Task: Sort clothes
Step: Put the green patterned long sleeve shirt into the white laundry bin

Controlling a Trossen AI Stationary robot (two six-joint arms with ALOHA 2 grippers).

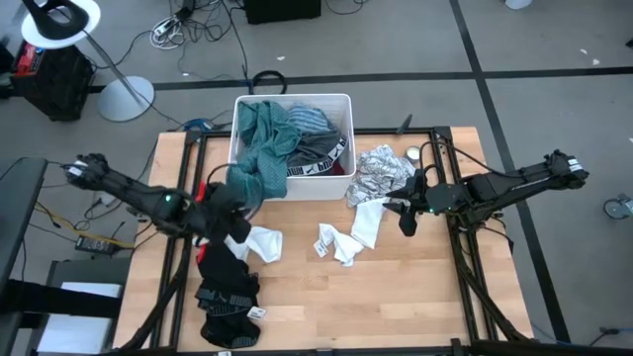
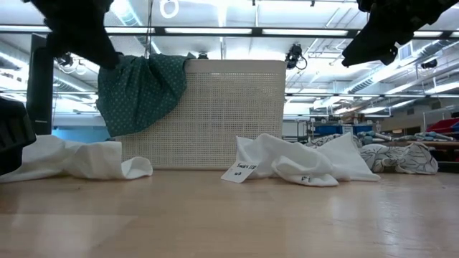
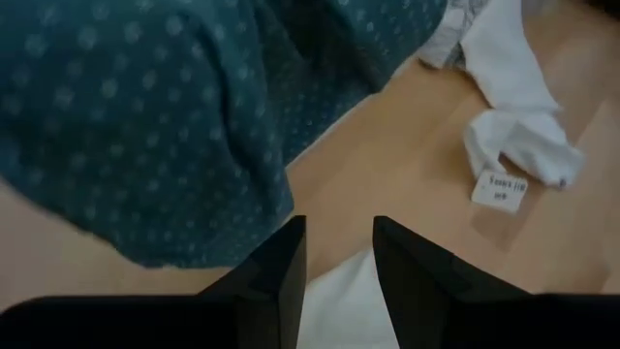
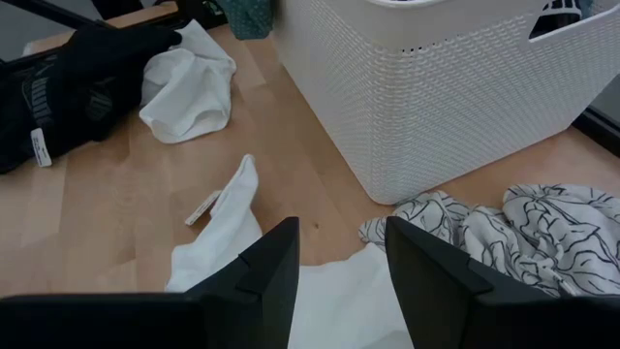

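High view: left hand [image 1: 229, 210], fingers parted and empty, hovers beside the teal dotted fabric garment [image 1: 259, 148]; right hand [image 1: 406, 220], likewise parted, hangs over the white cloth [image 1: 368, 223] on the wooden bench [image 1: 396, 297].

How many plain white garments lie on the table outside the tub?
3: one by the left hand, one at mid-table, one under the right hand. More may be hidden under other clothes.

The tub [image 1: 341, 104] was white, one garment [image 1: 259, 148] teal with small dots, another [image 1: 381, 173] white with black lines, the worktop [image 1: 396, 287] light wood.
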